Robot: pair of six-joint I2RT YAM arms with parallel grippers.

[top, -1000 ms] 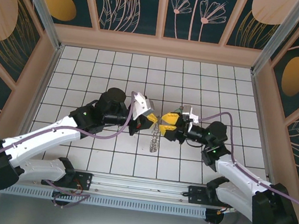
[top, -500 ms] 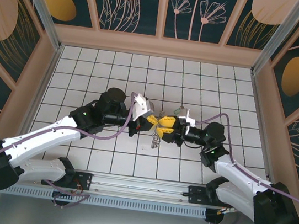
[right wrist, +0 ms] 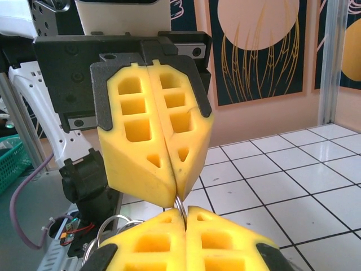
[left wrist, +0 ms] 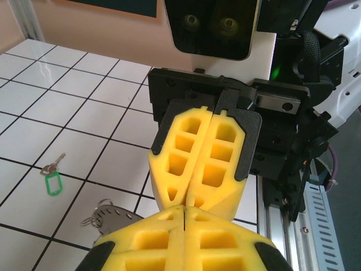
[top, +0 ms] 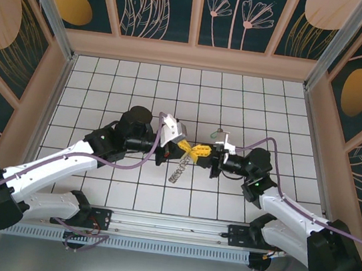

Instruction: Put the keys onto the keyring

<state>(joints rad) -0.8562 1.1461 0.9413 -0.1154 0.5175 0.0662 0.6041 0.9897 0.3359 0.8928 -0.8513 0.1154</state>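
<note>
1. Where the two arms meet over the middle of the white tiled tabletop (top: 107, 85), the left claw (top: 189, 149) and the right claw (top: 202, 152) point at each other with their yellow foam tips touching.
2. The left claw is closed, its two pads pressed flat together along one seam, as the right wrist view shows (right wrist: 169, 189).
3. The right claw is likewise closed pad against pad, seen head-on in the left wrist view (left wrist: 189, 189).
4. The large flat grey metallic keyring (top: 177, 169) with a fringed outer rim hangs just below the left claw, clear of the tiles.
5. In the right wrist view a thin silvery wire of the keyring (right wrist: 179, 204) runs from the seam of the left claw down into the seam of the right claw (right wrist: 185, 226), so both appear to pinch it.
6. In the left wrist view part of the keyring (left wrist: 110, 217) shows just beside the left claw (left wrist: 185, 226), on its left.
7. The keys (top: 218, 133), a tiny item with a light-green head and a thin silvery metal part, lie flat on the tabletop near the right claw, on its far side, untouched.
8. The left wrist view has the keys (left wrist: 52, 182) resting on a white tile, well apart from both claws.
</note>
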